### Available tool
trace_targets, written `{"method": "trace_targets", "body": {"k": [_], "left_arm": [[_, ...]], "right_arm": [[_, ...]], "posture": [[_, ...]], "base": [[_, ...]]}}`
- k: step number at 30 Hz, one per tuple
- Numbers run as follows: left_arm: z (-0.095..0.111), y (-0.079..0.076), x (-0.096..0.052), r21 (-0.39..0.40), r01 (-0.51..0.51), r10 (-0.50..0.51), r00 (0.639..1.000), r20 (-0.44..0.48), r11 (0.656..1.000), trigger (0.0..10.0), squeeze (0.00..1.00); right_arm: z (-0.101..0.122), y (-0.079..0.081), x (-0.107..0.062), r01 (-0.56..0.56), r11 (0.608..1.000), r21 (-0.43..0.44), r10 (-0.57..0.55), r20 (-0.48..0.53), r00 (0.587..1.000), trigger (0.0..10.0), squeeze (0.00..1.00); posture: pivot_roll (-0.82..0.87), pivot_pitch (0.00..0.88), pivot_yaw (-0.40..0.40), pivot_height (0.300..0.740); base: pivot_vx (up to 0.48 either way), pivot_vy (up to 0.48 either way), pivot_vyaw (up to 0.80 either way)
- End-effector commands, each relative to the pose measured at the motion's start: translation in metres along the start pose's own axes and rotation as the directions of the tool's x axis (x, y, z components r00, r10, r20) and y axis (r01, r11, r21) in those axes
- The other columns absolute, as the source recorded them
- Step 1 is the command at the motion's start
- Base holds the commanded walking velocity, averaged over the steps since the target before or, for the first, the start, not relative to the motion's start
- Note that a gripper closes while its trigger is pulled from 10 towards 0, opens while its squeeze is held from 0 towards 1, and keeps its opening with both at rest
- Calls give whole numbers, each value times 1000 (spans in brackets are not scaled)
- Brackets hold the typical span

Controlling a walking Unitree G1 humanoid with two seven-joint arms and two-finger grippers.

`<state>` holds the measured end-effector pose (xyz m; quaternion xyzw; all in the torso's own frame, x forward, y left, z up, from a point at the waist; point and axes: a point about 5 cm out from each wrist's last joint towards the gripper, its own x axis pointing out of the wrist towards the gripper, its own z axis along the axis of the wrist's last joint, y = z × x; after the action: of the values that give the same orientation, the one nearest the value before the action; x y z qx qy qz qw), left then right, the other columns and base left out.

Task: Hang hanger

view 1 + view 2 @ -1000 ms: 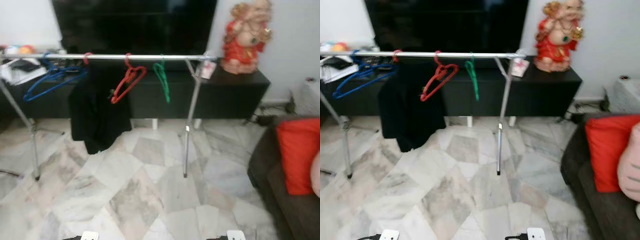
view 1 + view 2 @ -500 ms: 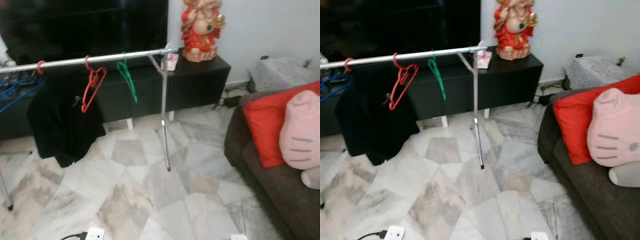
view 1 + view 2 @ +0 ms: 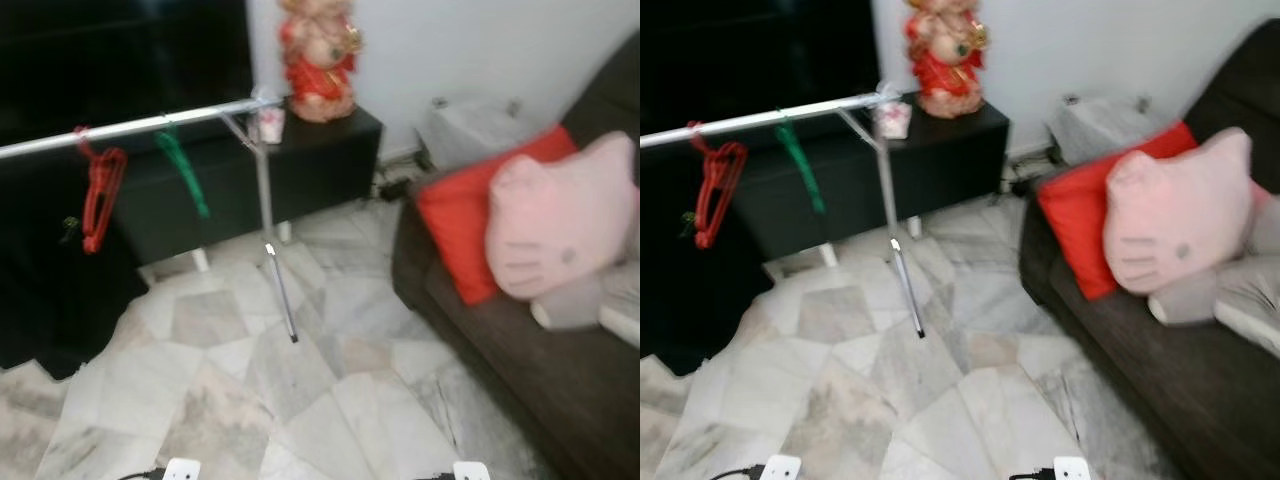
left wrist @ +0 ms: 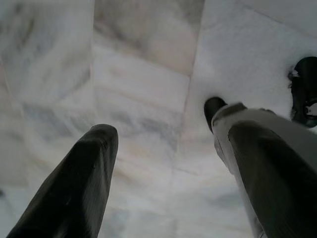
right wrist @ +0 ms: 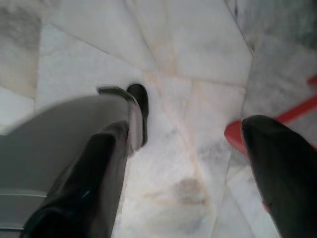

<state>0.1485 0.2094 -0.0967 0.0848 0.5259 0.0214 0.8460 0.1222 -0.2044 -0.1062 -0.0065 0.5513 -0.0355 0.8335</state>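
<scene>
A silver clothes rail [image 3: 150,124] runs in from the left on a slanted leg [image 3: 277,280]. On it hang a red hanger [image 3: 98,195] and a green hanger [image 3: 185,170], beside a black garment [image 3: 50,300]. My left gripper [image 4: 168,173] hangs open over the marble floor with nothing between its fingers. My right gripper [image 5: 185,173] is open too, also above the floor. A thin red piece [image 5: 235,134] lies on the tiles, partly hidden behind one right finger [image 5: 282,168]; I cannot tell what it is.
A black TV cabinet [image 3: 320,165] stands behind the rail with a red and gold statue [image 3: 320,55] on it. A dark sofa [image 3: 520,340] on the right holds a red cushion [image 3: 465,235] and a pink cushion [image 3: 560,225]. Marble floor [image 3: 300,400] lies between.
The whole view has swung to the right: the rail and hangers now sit at the left, the blue hanger has left the picture, and the sofa with its cushions has come in.
</scene>
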Motion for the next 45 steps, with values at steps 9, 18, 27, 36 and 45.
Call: {"method": "trace_targets", "body": {"k": [9,18,27,36,45], "left_arm": [[-2,-1,0,16,14,-14,1000,-6,1000,10000,0],[-3,-1,0,13,9,-9,1000,-12,1000,10000,0],[-3,-1,0,12,7,-7,1000,-12,1000,10000,0],[-3,-1,0,8,4,-4,1000,-12,1000,10000,0],[-2,-1,0,6,4,-4,1000,-10,1000,10000,0]], "right_arm": [[-3,-1,0,3,1000,-6,-3,-11,1000,10000,0],[-4,-1,0,2,1000,-8,-3,-14,1000,10000,0],[-4,-1,0,3,1000,-10,-4,-15,1000,10000,0],[-4,-1,0,4,1000,-8,-5,-15,1000,10000,0],[-3,-2,0,5,1000,-8,-5,-13,1000,10000,0]], "posture": [[-124,0,23,740],[-125,0,22,740],[-125,0,18,740],[-123,0,18,740],[-124,0,17,740]], "base": [[0,0,-644],[0,0,-648],[0,0,-646],[0,0,-647],[0,0,-648]]}}
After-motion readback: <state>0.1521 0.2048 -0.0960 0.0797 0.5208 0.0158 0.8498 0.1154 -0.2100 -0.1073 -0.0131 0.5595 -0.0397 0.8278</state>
